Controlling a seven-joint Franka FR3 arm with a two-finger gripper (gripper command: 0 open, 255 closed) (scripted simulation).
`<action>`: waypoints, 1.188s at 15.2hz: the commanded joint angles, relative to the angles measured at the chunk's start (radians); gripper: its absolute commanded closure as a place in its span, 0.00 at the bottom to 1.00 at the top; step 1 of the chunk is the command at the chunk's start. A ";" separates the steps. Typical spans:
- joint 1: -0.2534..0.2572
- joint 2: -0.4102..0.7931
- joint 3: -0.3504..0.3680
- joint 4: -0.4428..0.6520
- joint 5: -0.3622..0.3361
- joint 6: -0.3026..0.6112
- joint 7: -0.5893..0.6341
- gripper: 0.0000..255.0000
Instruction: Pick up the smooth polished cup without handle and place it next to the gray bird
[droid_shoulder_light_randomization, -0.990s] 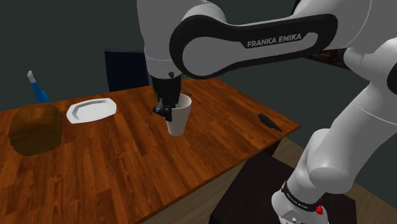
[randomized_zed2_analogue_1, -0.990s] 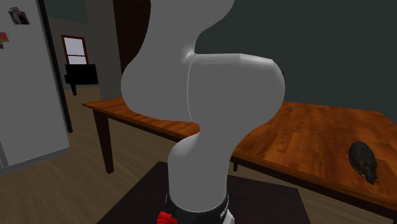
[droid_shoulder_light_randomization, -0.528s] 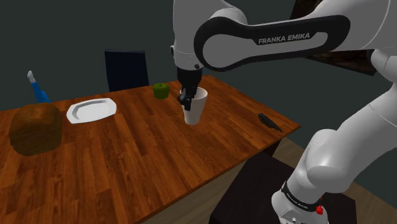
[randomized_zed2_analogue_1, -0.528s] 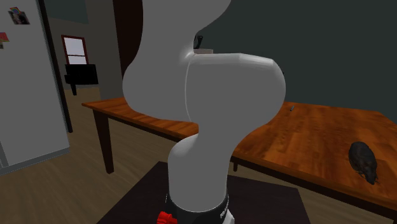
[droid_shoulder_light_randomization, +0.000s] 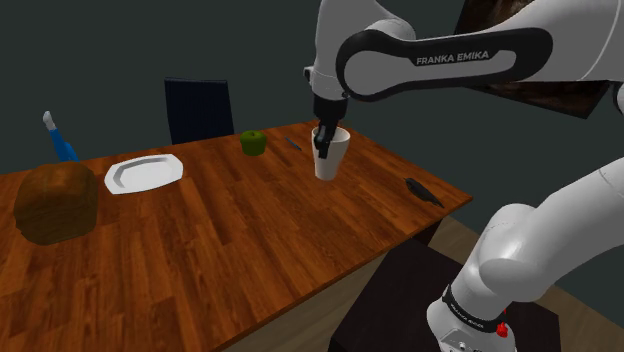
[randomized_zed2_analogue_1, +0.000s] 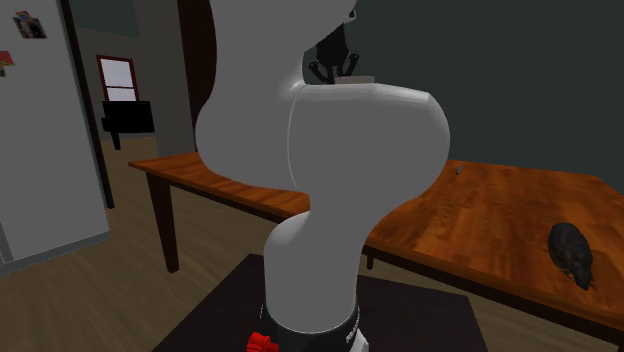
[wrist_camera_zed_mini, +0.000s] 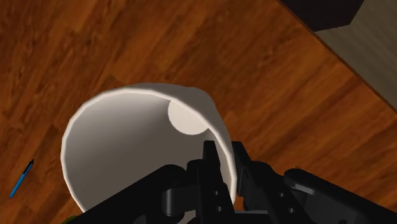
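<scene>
Jaws pinch the white cup (droid_shoulder_light_randomization: 331, 161) by its rim, one finger inside, one outside. Cup hangs above the table (droid_shoulder_light_randomization: 200, 250), well apart from the dark bird (droid_shoulder_light_randomization: 424, 191), to the bird's left in the shoulder view. Bird lies at the table edge.

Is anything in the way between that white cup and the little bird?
Nothing visible does: the gripper clasps the white cup by its rim, and bare table lies between it and the dark bird.
</scene>
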 joint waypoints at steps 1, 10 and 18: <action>-0.016 -0.016 -0.037 -0.016 -0.007 0.007 -0.052 1.00; -0.091 -0.036 -0.205 -0.050 -0.050 0.049 -0.271 1.00; -0.158 0.020 -0.351 -0.003 -0.079 0.086 -0.465 1.00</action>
